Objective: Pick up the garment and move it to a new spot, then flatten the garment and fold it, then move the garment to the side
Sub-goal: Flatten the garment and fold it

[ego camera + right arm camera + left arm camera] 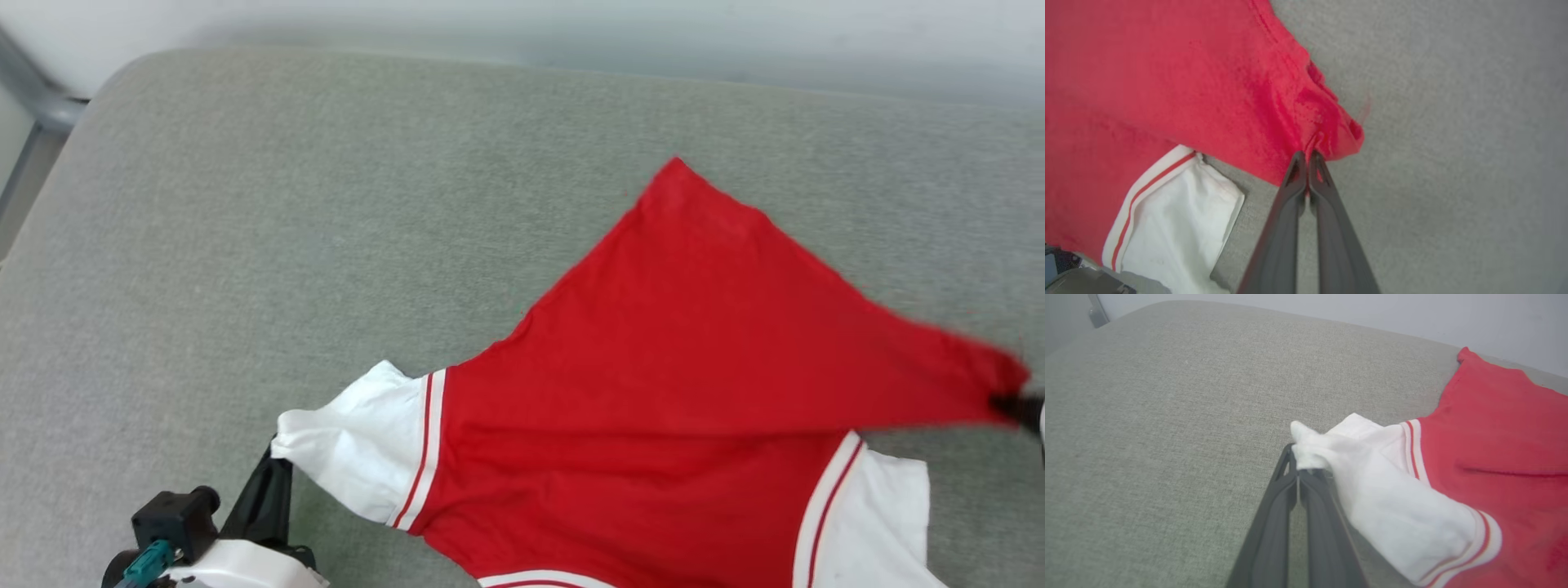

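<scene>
The garment (669, 384) is a red T-shirt with white sleeves and red-white trim, spread over the grey cushion toward the right. My left gripper (273, 461) at the lower left is shut on the end of one white sleeve (1310, 451), pulling it out to the left. My right gripper (1012, 404) at the right edge is shut on a red hem corner (1327, 139), stretching the cloth into a taut point. The other white sleeve (1171, 208) lies flat under that lifted red flap. No lettering shows on the upturned side.
A grey fabric cushion (326, 204) carries everything, with wide bare room to the left and back. A pale wall runs behind its far edge, and a grey metal frame (37, 106) stands past the back left corner.
</scene>
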